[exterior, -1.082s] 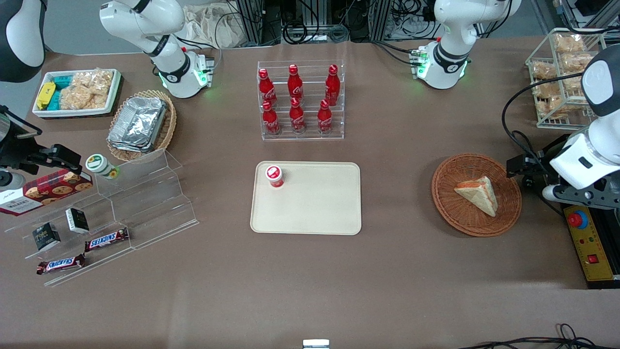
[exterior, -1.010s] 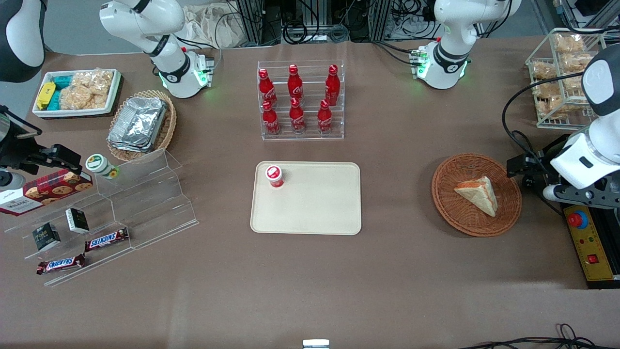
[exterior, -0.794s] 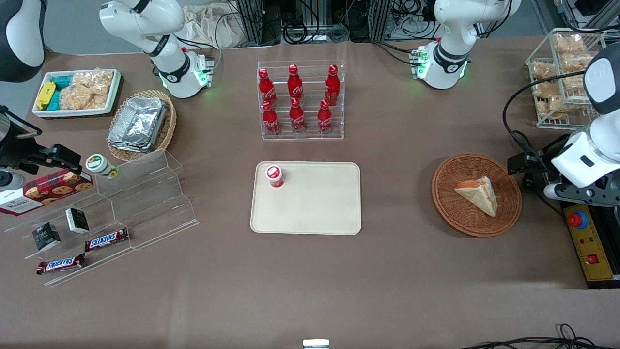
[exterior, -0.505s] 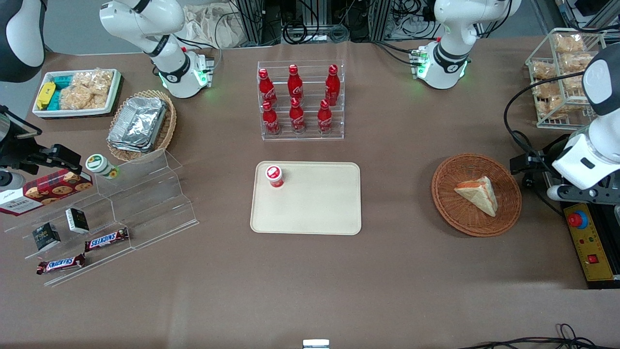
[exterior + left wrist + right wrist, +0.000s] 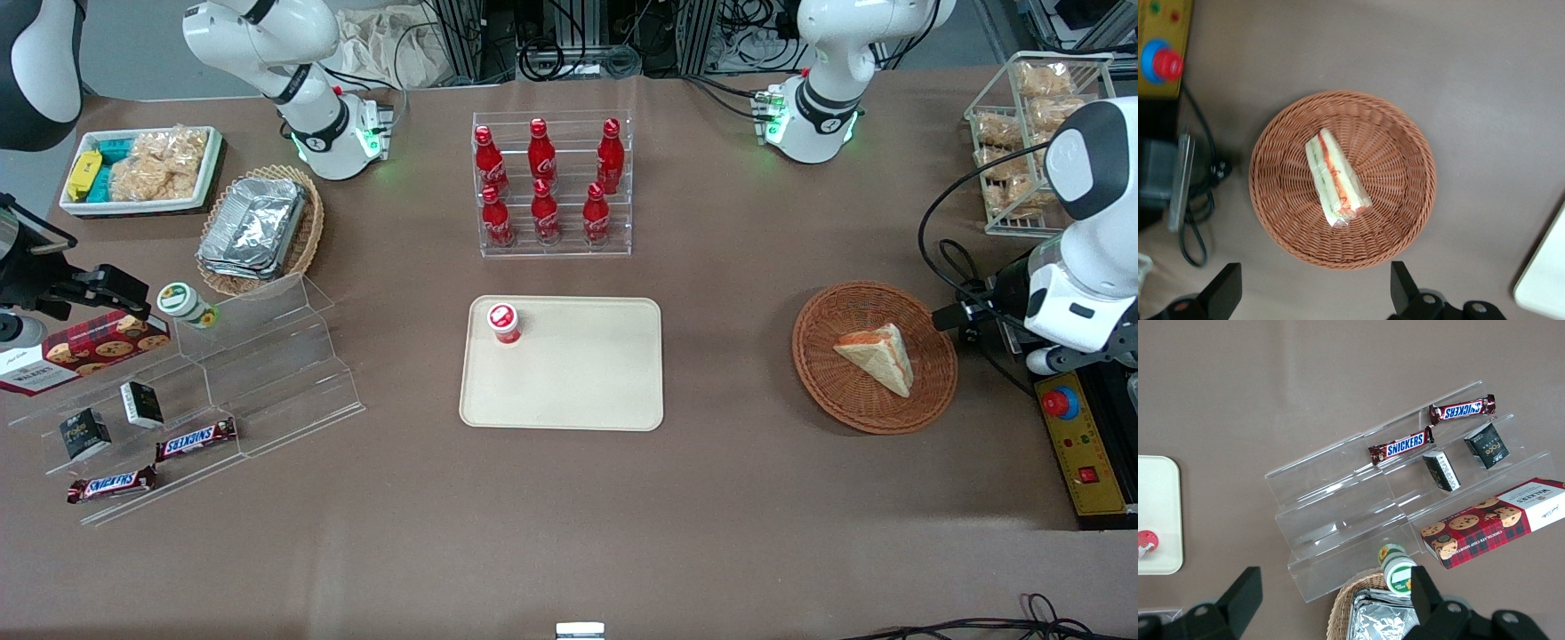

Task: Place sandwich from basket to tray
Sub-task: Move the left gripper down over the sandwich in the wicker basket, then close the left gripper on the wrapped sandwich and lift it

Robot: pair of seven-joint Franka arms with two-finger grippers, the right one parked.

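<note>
Gripper state: we see the left arm's two-finger gripper spread wide, its dark fingertips well apart and holding nothing.

Gripper position: it hangs above the brown table, over the edge of the round reddish-brown woven wicker basket. In the front view, the wrist sits just beside the basket's rim, on the side toward the working arm's end of the table.

Sandwich: the triangular wedge of pale bread with red, orange and green filling layers lies in the basket, near its middle. We see no contact between it and the fingers. In the left wrist view its striped cut edge faces up toward the camera.

Basket: it rests flat on the table, toward the working arm's end and well apart from the tray.

Tray: the flat cream-beige rectangular plastic tray with rounded corners lies at the middle of the table. One corner of it shows in the left wrist view.

Item on tray: a small red-and-white capped cup stands upright in the corner that is farther from the front camera and toward the parked arm's end.

Nearby rack: a clear acrylic rack of red bottles stands farther from the front camera than the tray.

Control box: a yellow box with a red push button lies at the table's edge, beside the basket.
</note>
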